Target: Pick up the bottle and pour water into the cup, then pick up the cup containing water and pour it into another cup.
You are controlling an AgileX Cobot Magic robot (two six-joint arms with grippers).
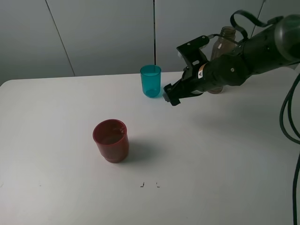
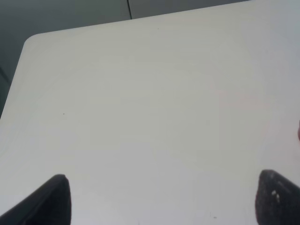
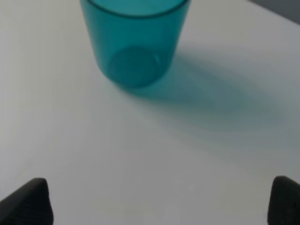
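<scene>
The cup (image 1: 150, 80) stands upright near the far edge of the counter (image 1: 56, 154), about midway along it. The right gripper (image 1: 169, 95) sits just beside it, toward the right edge, fingers spread wide and empty, apart from the cup. The right wrist view shows the cup (image 3: 135, 40) straight ahead between the two fingertips (image 3: 28, 201).

The cup looks like thin translucent plastic: light, smooth, likely a bit slippery, and likely to flex if squeezed hard. Any water inside cannot be made out. A hold around the middle of the wall, below the rim, seems best, with gentle pressure.

The bottle (image 1: 224, 51) stands behind the right arm near the far right corner, partly hidden. The red cup (image 1: 111, 140) stands well apart, nearer the front, left of middle.

The left gripper (image 2: 159, 199) is also spread, over bare counter.
</scene>
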